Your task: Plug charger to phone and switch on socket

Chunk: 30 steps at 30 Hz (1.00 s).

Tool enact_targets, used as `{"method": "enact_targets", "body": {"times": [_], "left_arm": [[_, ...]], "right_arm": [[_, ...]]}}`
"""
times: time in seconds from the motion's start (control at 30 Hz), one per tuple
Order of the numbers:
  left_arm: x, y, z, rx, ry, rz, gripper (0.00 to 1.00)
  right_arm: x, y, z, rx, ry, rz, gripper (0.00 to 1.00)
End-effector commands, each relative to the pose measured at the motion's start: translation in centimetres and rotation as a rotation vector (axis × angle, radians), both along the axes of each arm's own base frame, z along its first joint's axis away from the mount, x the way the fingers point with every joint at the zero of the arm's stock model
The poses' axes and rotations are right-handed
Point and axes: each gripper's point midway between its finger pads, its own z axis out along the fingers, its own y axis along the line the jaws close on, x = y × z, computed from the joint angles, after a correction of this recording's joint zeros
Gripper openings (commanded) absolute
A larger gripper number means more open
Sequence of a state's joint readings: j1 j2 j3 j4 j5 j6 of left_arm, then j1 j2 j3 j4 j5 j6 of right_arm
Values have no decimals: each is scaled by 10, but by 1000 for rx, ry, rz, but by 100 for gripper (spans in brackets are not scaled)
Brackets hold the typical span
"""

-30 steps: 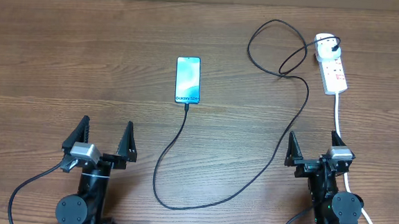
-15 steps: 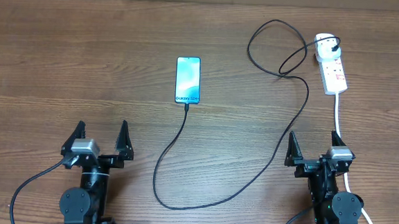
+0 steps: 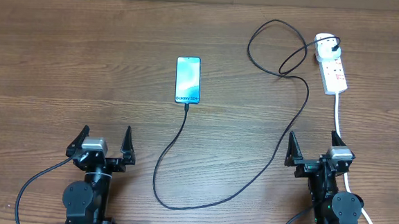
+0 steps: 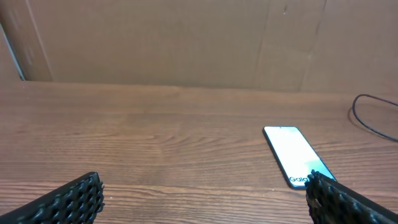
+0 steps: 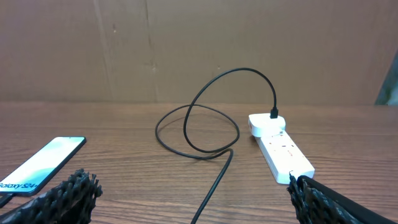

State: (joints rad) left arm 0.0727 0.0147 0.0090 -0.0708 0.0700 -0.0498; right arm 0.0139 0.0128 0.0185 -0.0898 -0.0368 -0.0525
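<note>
Jaws on both sides wide open, empty. Charger (image 3: 185, 111) judged limp and light; best taken at its stiff tip, six o'clock of phone (image 3: 188, 79).

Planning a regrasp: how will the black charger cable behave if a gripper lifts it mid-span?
Probably floppy: the charger lies in loose curves and a loop. Likely light, but lifting may tug the phone, since its end appears to meet the phone's edge.
</note>
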Motion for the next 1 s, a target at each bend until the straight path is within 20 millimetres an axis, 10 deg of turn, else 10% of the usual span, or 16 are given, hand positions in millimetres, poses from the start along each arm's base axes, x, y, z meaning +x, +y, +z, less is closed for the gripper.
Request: {"method": "enact_targets", "body": {"times": [0.0, 0.97], "left_arm": [[-1, 4, -1, 29, -1, 19, 99], [-1, 7, -2, 57, 4, 37, 100]], "right_arm": [[0, -1, -1, -1, -5, -5, 100], [0, -1, -1, -1, -5, -5, 100]]}}
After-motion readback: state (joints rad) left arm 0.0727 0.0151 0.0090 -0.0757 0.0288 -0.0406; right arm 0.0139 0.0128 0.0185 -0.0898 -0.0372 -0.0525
